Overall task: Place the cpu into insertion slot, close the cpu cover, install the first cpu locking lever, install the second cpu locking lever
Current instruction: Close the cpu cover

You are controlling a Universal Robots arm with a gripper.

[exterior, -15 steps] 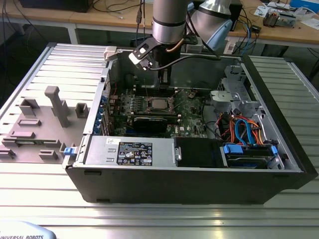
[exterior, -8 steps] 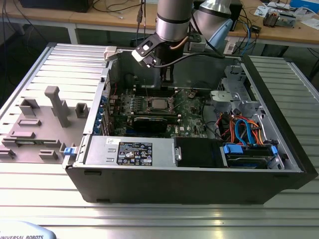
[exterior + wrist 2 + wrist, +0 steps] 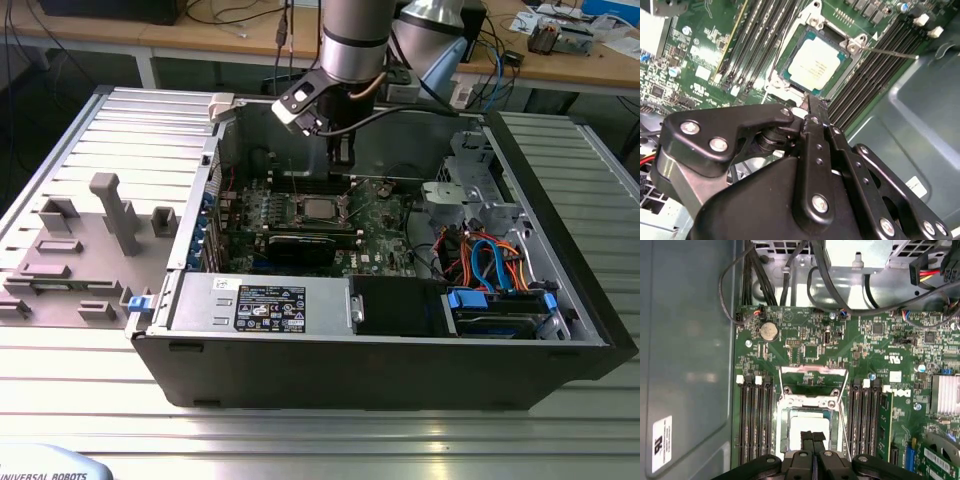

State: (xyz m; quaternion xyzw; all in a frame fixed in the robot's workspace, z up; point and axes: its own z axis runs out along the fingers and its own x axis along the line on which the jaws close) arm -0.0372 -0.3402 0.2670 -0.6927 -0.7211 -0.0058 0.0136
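The gripper (image 3: 813,436), jaws pinched together on nothing, hides part of the cpu (image 3: 796,429) seated in the insertion slot (image 3: 782,432)

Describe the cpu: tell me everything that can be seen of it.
The cpu is a small flat square chip with a pale silver-grey metal top bearing faint print and a thin green border. It lies flat and level in the insertion slot on the green motherboard, between banks of long memory slots. The cpu cover stands open, leaving its top bare. The shut gripper hangs over one edge; contact cannot be told.
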